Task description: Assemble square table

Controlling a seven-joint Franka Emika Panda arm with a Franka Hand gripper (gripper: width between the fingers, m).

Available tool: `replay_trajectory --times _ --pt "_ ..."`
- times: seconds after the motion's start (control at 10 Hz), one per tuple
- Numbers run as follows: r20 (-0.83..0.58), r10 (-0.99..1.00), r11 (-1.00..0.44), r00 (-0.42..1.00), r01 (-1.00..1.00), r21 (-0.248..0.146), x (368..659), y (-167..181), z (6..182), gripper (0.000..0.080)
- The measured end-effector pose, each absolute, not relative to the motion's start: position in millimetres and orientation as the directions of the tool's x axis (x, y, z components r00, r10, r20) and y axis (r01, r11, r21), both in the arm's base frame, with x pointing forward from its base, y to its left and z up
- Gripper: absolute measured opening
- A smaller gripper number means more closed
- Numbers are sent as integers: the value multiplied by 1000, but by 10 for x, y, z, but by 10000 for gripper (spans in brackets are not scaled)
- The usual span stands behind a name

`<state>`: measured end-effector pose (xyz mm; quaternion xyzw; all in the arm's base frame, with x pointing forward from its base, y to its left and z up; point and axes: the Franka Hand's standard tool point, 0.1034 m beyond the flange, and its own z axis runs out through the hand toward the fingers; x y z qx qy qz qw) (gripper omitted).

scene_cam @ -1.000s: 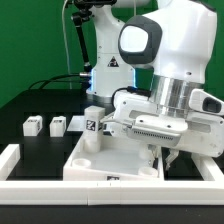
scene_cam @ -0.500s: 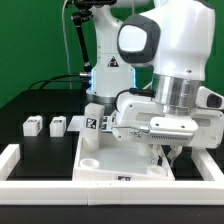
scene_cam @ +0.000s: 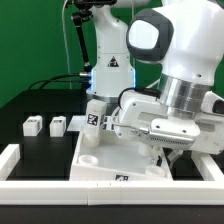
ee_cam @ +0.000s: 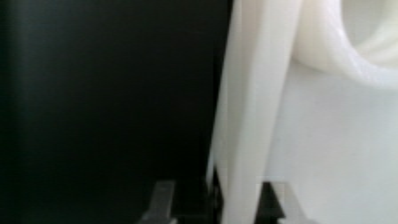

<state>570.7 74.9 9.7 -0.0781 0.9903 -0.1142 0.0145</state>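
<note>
The square table's top (scene_cam: 120,160), a white tray with a raised rim, lies on the black table in the exterior view. My gripper (scene_cam: 166,154) is shut on its rim at the exterior view's right side. In the wrist view that rim (ee_cam: 249,110) runs as a white strip straight between my fingers (ee_cam: 166,200), with the gripper (ee_cam: 219,203) closed on it. One white leg (scene_cam: 92,120) with a tag stands upright at the top's far left corner. Two loose legs (scene_cam: 32,126) (scene_cam: 57,125) lie to the exterior view's left, and a third (scene_cam: 75,122) lies nearer the top.
A long white rail (scene_cam: 30,188) runs along the front and turns up the left side (scene_cam: 8,156). The arm's base (scene_cam: 108,60) and black cables (scene_cam: 50,82) stand at the back. The wide arm body hides the top's far right corner.
The arm has shifted a little toward the exterior view's right, and the tabletop slid with it. The jaws stay closed on the rim.
</note>
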Motion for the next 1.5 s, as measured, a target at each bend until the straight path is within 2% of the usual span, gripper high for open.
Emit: replay_trajectory --times 0.4,0.5,0.8,1.0,1.2,1.5 --pt "-7 -157 962 -988 -152 -226 5700 709 79 74" --pt "1 -209 962 -978 -206 -178 5706 619 73 75" --pt "-26 -190 977 -982 -186 -100 5710 556 65 75" --pt "-11 -102 989 -995 -101 -112 5724 731 97 74" --pt "-5 -91 991 -996 -90 -99 5750 917 55 73" --pt "57 -88 986 -994 -95 -135 5764 1188 70 73"
